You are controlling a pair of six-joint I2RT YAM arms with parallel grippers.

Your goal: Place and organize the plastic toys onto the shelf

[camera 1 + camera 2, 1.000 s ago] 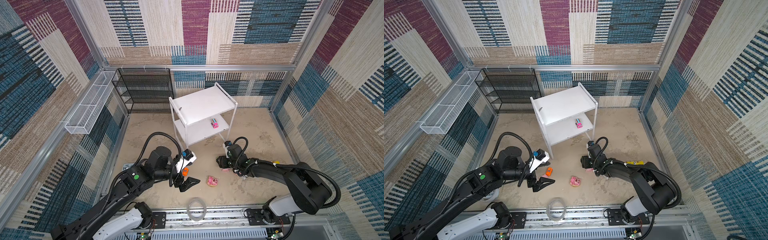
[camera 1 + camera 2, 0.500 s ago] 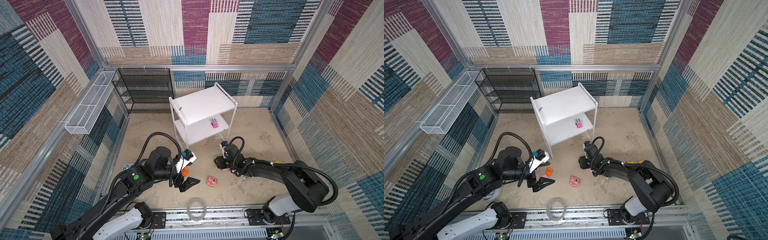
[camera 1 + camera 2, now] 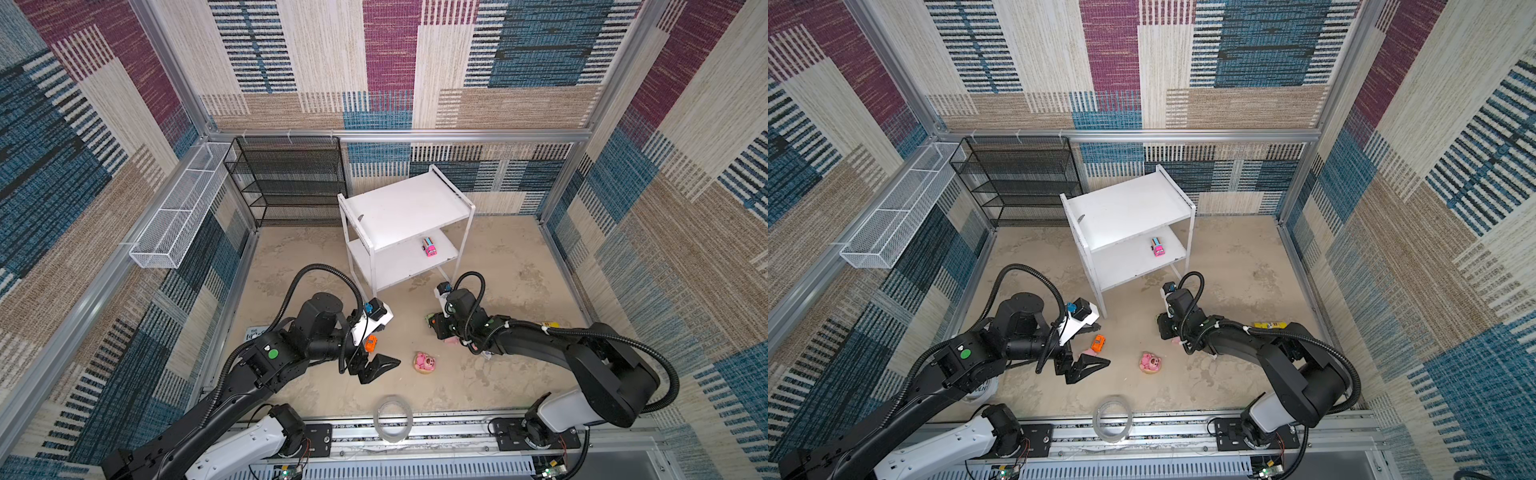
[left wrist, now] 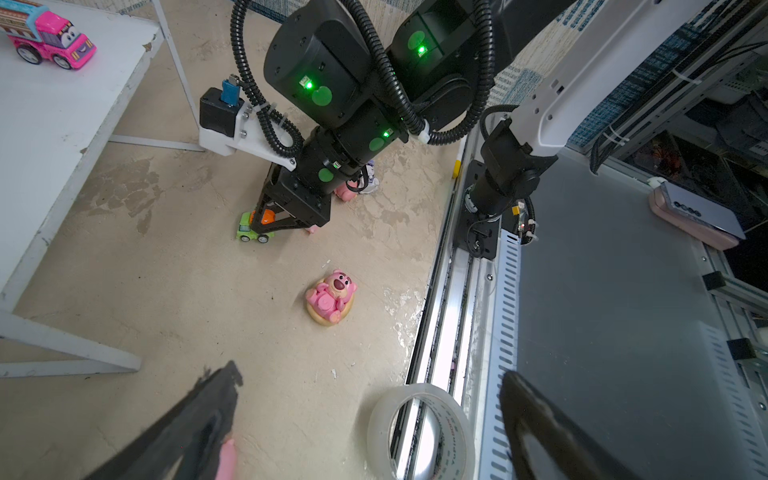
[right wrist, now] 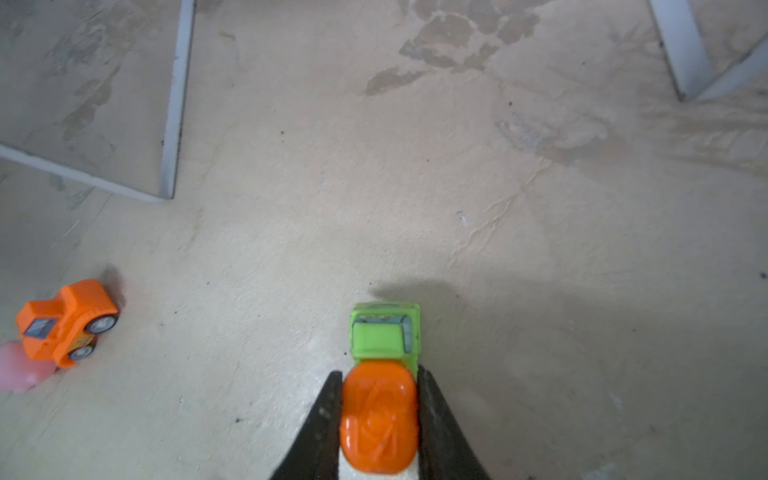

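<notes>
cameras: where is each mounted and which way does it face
both top views: high overhead, looking down on the shelf; both arms show
left wrist: on the left arm, facing the pink bear and right arm; open left claw shows
right wrist: on the right arm, facing the floor; right claw shut on the green-orange car
shared: both wrist views show that car

You have open floor between pink bear (image 3: 424, 362) and shelf (image 3: 407, 203), thin legs (image 3: 464, 245) flanking its lower board (image 3: 395, 266), pink car (image 3: 429, 247) sitting there.
</notes>
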